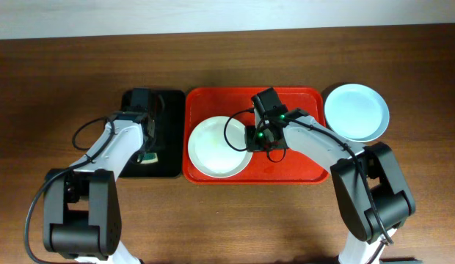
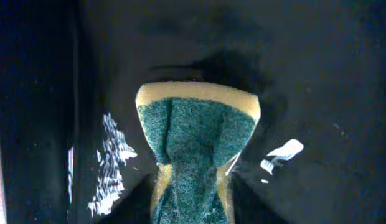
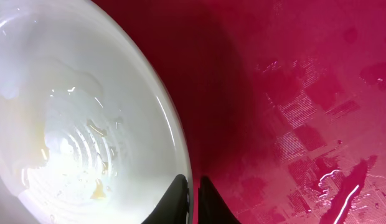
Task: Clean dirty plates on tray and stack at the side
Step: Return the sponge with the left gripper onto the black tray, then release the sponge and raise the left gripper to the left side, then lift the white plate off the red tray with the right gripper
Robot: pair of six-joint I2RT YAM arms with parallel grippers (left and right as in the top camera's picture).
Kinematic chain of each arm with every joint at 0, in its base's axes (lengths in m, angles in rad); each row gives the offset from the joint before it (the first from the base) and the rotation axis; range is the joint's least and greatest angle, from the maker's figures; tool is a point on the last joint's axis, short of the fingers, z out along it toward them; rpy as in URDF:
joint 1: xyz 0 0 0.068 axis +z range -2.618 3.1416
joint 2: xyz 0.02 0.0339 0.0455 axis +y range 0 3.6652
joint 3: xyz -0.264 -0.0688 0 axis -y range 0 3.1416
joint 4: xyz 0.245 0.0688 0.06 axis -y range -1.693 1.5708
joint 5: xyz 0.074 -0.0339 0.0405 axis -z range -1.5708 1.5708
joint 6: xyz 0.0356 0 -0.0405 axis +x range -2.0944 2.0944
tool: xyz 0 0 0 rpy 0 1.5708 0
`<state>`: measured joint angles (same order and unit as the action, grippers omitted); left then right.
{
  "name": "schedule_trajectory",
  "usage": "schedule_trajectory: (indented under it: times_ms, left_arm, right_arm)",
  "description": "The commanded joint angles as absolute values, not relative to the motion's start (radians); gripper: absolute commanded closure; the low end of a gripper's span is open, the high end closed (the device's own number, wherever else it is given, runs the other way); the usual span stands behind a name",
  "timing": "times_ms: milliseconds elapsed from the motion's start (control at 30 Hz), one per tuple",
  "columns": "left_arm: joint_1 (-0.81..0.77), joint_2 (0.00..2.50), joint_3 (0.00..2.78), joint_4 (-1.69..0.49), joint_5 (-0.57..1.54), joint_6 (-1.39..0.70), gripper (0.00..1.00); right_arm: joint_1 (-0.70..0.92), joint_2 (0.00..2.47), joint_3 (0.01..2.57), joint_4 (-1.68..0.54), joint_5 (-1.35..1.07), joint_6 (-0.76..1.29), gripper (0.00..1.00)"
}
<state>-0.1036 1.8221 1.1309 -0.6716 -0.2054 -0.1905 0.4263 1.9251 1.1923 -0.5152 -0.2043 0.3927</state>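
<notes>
Red plastic, wet and glossy, filled most of the right wrist view; that was the tray [image 1: 301, 172], lying mid-counter [image 1: 66, 73], with the white plate [image 1: 216, 147] resting in its left half. The right claw [image 1: 251, 139] was clenched on that plate's right rim, its two tips almost together with the thin edge between them. The plate's bowl shone with water and showed a faint yellow smear near the bottom. A light blue plate [image 1: 356, 110] sat off the tray just beside its right end; whether another lay under it could not be told.

Over the black tray [image 1: 169, 110] the left claw [image 1: 147, 145] hung above a green-and-yellow sponge [image 2: 196, 143]. The sponge looked pinched at its waist, yet the dark tips merged with the dark tray, so I cannot tell whether that claw was gripping or letting go.

Likely next was a lift of the white plate toward the blue one. The hold was a narrow pinch on a wet rim, so the plate could swing down or slip out. Its far edge might catch the tray's raised rim on the way across. A low approach could knock the blue plate. The remaining smear might mean it would be stacked unclean.
</notes>
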Motion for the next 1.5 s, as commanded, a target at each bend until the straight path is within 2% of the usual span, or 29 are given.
schedule_trajectory:
  times_ms: [0, 300, 333, 433, 500, 600, 733, 833, 967, 1133, 1333, 1467]
  left_arm:
    - [-0.1, 1.823, 1.131, -0.671, -0.195, -0.184, 0.47]
    - [-0.094, 1.745, 1.377, -0.846, -0.194, -0.186, 0.44]
    - [-0.087, 1.727, 1.414, -0.854, -0.191, -0.191, 0.41]
    - [-0.035, 1.666, 1.496, -0.86, -0.176, -0.252, 0.24]
    - [0.024, 1.633, 1.517, -0.86, -0.169, -0.307, 0.18]
    - [0.12, 1.615, 1.517, -0.86, -0.088, -0.315, 0.01]
    - [0.165, 1.615, 1.517, -0.897, -0.085, -0.315, 0.01]
    - [0.168, 1.615, 1.517, -0.908, -0.086, -0.315, 0.01]
    - [0.168, 1.615, 1.517, -0.908, -0.086, -0.315, 0.01]
    - [0.168, 1.615, 1.517, -0.908, -0.086, -0.315, 0.01]
    - [0.168, 1.615, 1.517, -0.907, -0.086, -0.315, 0.01]
    - [0.168, 1.615, 1.517, -0.908, -0.086, -0.315, 0.01]
  right_arm:
    - [0.433, 1.92, 1.182, -0.516, -0.199, 0.397, 0.91]
    - [0.433, 1.92, 1.182, -0.515, -0.199, 0.397, 0.89]
    - [0.433, 1.92, 1.182, -0.516, -0.199, 0.397, 0.84]
    - [0.433, 1.92, 1.182, -0.516, -0.199, 0.397, 0.78]
    - [0.433, 1.92, 1.182, -0.516, -0.199, 0.397, 0.77]
    - [0.433, 1.921, 1.181, -0.512, -0.198, 0.397, 0.76]
    - [0.433, 1.928, 1.164, -0.488, -0.199, 0.4, 0.77]
    - [0.433, 1.939, 1.163, -0.485, -0.199, 0.4, 0.89]
    - [0.433, 1.939, 1.163, -0.485, -0.199, 0.4, 0.96]
    - [0.419, 1.935, 1.169, -0.476, -0.22, 0.4, 0.96]
    - [0.336, 1.898, 1.219, -0.499, -0.5, 0.401, 0.96]
    - [0.314, 1.895, 1.271, -0.589, -0.516, 0.4, 0.96]
